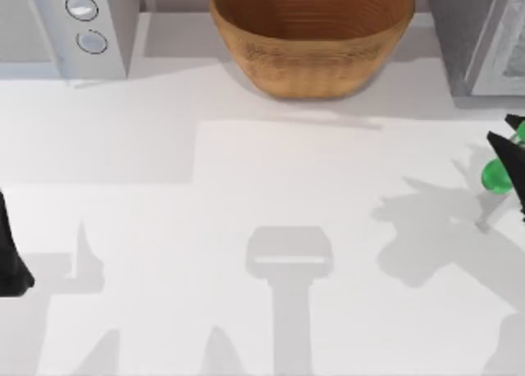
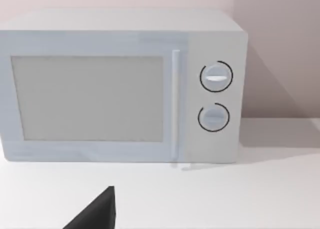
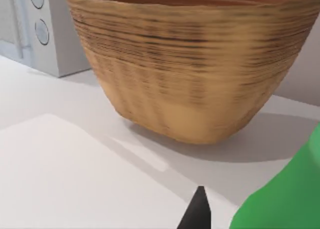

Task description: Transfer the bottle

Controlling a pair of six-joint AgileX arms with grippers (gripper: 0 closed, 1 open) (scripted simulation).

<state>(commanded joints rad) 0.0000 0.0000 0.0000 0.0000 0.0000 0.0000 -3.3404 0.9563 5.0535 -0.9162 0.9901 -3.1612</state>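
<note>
One gripper works: right gripper (image 1: 510,164), right edge of the top view, closed around the bottle (image 1: 495,176). Basket (image 1: 312,35) sits upper centre, well apart. Risk: partial grip lets the bottle slip in transit. Left gripper (image 1: 11,257) parked at left edge, fingers indeterminate.

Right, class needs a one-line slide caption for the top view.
Right tool at the table's right edge with the green bottle; woven basket at the back, left arm parked left.

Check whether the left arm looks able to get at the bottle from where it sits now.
Probably not. The left gripper sits at the table's far left edge, while the bottle is at the far right edge, right by the right gripper.
</note>
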